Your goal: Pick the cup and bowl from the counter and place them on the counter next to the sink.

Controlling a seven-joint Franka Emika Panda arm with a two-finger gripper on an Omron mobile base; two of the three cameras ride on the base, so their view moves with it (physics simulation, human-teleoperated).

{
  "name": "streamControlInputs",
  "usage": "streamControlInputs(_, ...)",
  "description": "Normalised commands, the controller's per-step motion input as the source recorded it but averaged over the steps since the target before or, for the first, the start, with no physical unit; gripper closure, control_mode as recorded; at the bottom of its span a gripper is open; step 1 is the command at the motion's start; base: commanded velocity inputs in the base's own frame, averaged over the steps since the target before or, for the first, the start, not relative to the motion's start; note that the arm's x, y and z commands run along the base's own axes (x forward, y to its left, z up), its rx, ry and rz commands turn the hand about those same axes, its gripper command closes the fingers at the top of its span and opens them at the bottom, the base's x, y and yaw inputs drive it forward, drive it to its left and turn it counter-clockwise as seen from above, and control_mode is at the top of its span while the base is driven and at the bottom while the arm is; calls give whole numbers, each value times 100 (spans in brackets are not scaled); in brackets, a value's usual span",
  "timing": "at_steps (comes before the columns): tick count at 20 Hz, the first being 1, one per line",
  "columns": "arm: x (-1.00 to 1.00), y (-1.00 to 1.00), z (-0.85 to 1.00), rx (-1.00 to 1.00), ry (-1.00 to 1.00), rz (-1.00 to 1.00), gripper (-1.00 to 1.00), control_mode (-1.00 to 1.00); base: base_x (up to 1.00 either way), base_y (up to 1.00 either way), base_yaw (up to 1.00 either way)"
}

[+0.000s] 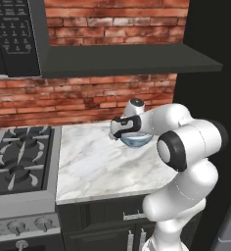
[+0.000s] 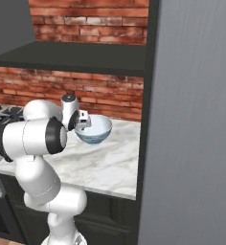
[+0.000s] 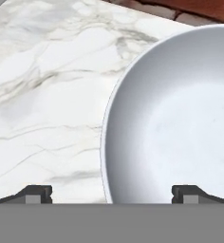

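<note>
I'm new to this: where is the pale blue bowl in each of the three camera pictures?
Left base view: the bowl sits right of centre on the counter, partly behind the arm.
Right base view: the bowl is left of centre, near the brick wall.
Hand view: the bowl takes up the right side, seen from above; its rim lies between the fingertips.
Shared landmark: the veined white marble counter under the bowl.

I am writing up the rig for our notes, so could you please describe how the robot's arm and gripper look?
The arm is glossy white, built of rounded, bulbous segments, with dark black rings at its joints. A black band wraps the hand near the wrist. The gripper ends in two small, dark, blocky fingertips. No cables or markings are visible.
</note>
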Motion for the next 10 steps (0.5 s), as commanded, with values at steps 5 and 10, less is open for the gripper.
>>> streamControlInputs(5, 1, -10, -1, 0, 0, 0, -100, -100, 0, 0, 0)
streamControlInputs(10, 1, -9, -17, 0, 0, 0, -100, -100, 0, 0, 0)
